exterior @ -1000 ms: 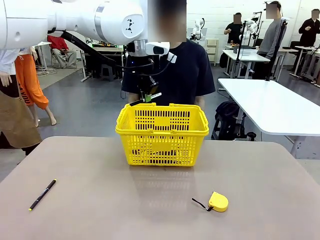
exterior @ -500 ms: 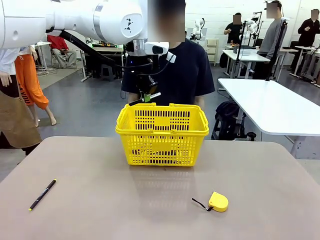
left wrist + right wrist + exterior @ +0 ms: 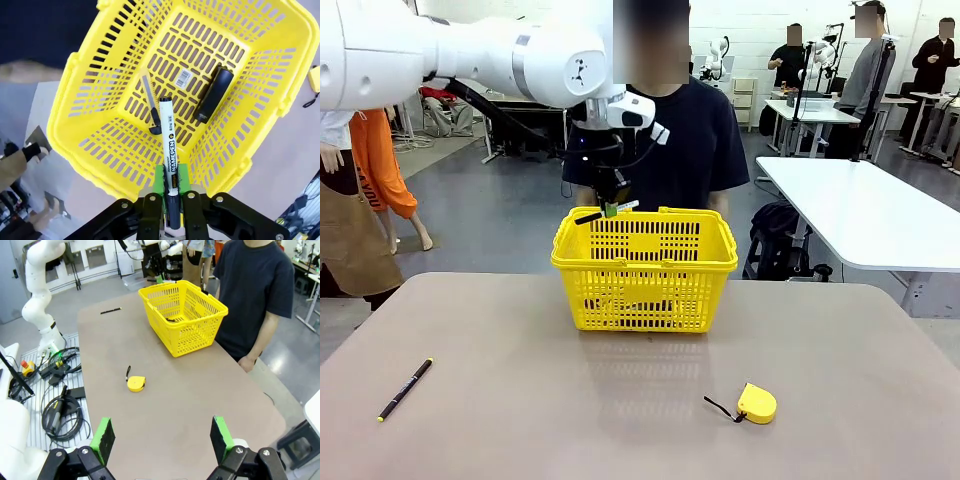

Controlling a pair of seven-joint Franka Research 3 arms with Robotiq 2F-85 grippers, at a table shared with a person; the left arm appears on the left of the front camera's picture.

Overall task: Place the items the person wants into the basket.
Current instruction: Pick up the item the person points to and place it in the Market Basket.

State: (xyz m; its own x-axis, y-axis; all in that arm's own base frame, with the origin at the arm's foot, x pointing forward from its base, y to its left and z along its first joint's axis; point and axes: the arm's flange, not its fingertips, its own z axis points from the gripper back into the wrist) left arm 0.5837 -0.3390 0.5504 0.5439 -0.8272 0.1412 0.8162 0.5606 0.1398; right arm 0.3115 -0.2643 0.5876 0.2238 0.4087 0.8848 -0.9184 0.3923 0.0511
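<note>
My left gripper (image 3: 612,203) hangs over the far left rim of the yellow basket (image 3: 645,262), shut on the marker (image 3: 603,212), which lies level between the pads. In the left wrist view the gripper (image 3: 170,176) holds the marker (image 3: 167,132) by its black end, its white barrel pointing out over the basket (image 3: 95,105). On the basket floor lie the yellow-and-black box cutter (image 3: 150,107) and the black stapler (image 3: 214,94). The person (image 3: 670,140) in a black T-shirt stands right behind the basket. My right gripper (image 3: 161,440) is open over the table's near end, holding nothing.
A thin black pen (image 3: 405,388) lies at the table's front left and a yellow tape measure (image 3: 757,403) at the front right. The brown table (image 3: 620,420) is bare between them. A white table (image 3: 880,215) stands off to the right.
My left gripper has dropped a little with the marker, coming closer to the basket's far rim. The basket, pen and tape measure have stayed put.
</note>
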